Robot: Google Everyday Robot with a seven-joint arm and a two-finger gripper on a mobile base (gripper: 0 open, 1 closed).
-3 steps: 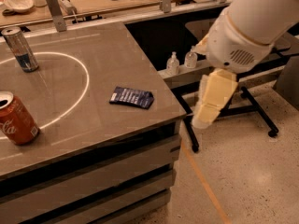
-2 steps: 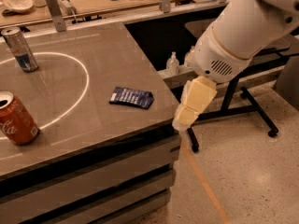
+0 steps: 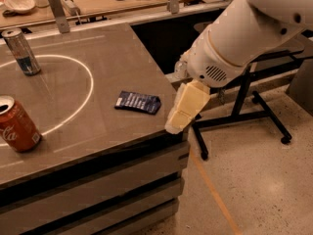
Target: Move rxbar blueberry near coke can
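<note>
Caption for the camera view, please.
The gripper hovers at the table edge beside the rxbar blueberry; the coke can stands upright across the table.

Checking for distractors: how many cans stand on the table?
2: the coke can at the near left edge, a slim silver-blue can at the far left. The hand hovers at the table's right edge.
</note>
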